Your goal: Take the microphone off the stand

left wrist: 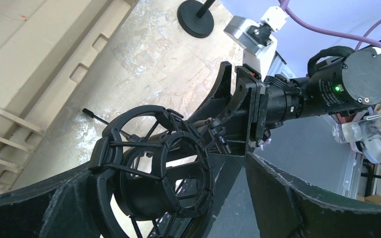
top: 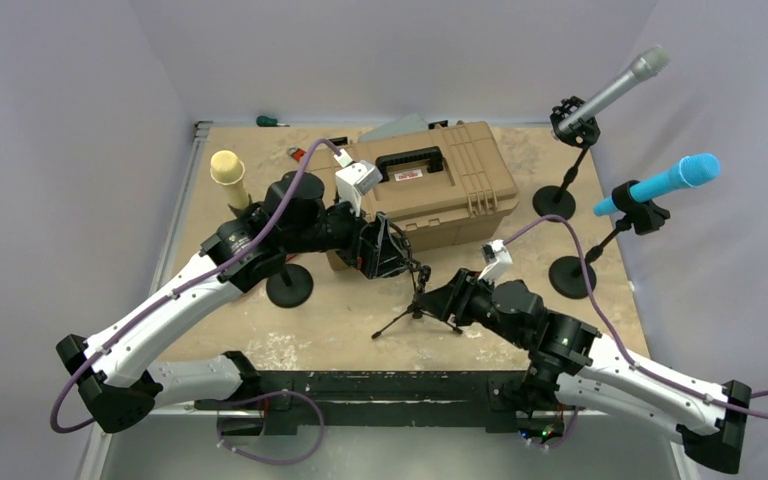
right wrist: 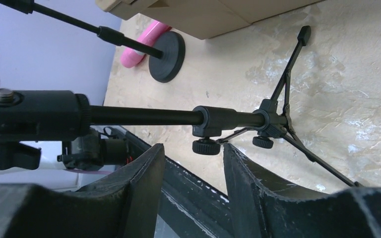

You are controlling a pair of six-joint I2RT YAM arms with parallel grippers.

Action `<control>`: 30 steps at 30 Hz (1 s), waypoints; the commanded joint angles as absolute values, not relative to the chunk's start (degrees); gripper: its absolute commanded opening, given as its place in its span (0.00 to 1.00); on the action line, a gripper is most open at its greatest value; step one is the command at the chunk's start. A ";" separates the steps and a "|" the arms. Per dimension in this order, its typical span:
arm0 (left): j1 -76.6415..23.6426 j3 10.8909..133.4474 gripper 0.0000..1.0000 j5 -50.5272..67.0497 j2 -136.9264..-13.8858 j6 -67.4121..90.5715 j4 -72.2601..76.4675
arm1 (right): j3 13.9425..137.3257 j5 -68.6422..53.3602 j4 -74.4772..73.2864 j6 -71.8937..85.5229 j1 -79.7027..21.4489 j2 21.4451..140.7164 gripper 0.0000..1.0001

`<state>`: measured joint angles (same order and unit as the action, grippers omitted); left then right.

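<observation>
The surface (top: 340, 320) is scuffed, patchy tan board, the case (top: 440, 190) ribbed matt tan plastic, the tripod stand (right wrist: 144, 116) smooth satin-black metal, its shock mount (left wrist: 144, 196) matt black plastic with cords.

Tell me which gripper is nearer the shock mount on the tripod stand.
Left. The left gripper has the shock mount between its open jaws; the right gripper is farther down, beside the pole of the tripod stand.

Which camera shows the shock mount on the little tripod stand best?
Left wrist view: the shock mount sits close, elastic cords clear. Top view hides most of it behind the left hand. Right wrist view shows mostly the stand's pole.
</observation>
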<state>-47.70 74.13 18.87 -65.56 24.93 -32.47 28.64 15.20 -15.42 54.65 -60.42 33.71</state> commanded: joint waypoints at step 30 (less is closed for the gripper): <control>-48.08 74.13 0.93 20.73 -66.71 25.66 -28.25 | 49.69 34.27 -28.92 46.01 -66.97 62.76 0.20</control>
